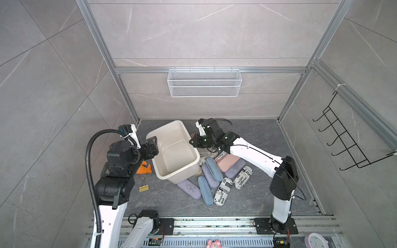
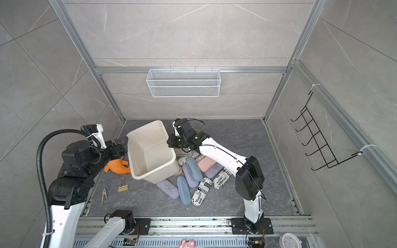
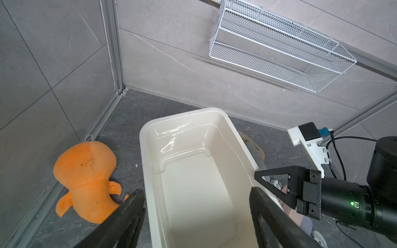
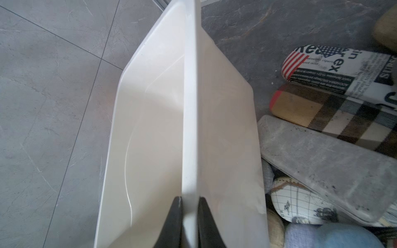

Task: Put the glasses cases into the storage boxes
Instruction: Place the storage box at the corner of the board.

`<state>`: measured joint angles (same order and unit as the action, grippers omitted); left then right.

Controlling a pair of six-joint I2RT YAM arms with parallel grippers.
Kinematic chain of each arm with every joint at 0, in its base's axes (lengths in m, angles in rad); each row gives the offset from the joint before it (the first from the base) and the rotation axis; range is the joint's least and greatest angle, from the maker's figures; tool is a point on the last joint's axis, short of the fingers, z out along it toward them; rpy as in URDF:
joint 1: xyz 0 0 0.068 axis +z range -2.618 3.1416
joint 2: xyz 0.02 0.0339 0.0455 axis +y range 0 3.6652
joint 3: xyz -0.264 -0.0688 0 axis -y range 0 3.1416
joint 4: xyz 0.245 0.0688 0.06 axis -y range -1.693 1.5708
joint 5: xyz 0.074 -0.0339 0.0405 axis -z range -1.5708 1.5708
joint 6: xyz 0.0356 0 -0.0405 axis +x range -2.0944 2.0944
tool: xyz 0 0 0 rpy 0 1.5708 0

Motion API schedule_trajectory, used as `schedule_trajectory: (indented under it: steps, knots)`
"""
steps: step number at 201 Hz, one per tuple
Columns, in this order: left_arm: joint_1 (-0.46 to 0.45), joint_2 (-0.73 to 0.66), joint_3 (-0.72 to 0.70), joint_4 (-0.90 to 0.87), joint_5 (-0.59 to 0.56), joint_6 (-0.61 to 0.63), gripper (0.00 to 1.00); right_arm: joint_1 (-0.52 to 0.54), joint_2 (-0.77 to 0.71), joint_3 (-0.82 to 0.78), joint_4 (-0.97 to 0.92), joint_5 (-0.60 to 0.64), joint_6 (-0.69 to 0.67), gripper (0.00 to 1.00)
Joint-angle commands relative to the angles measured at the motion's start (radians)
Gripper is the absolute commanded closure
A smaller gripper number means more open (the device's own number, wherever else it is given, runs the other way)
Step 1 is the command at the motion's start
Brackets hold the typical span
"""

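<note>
The right hand (image 4: 189,206) pinches the rim of the empty storage box (image 1: 194,150), seemingly tilting it. The left hand (image 3: 196,206) stands wide at the box's opposite rim. The glasses cases (image 1: 211,171) lie heaped beside the box; next, settle it, then load cases.

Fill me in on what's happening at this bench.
The right tool is shut on the rim of the cream tub, which sits tilted and empty. The left tool hangs open over the tub's other side, holding nothing. All the glasses cases lie piled on the floor beside the tub; none is in yet.
</note>
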<state>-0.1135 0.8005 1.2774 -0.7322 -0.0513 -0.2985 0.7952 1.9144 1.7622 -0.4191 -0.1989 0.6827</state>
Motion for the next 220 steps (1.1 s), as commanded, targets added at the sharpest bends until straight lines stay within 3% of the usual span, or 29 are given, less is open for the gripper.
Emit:
schedule_trajectory:
  steps: [1,164,220]
  knots:
    - [-0.004,0.006,0.004,0.034,0.002,0.024,0.21,-0.007,-0.03,0.053,-0.035,0.033,-0.043,1.0]
    - [-0.004,-0.064,-0.305,0.179,0.099,-0.167,0.22,-0.038,0.001,0.392,-0.27,0.067,-0.111,1.0]
    - [-0.004,-0.045,-0.348,0.214,0.147,-0.173,0.23,-0.11,-0.088,0.279,-0.24,0.113,-0.094,1.0]
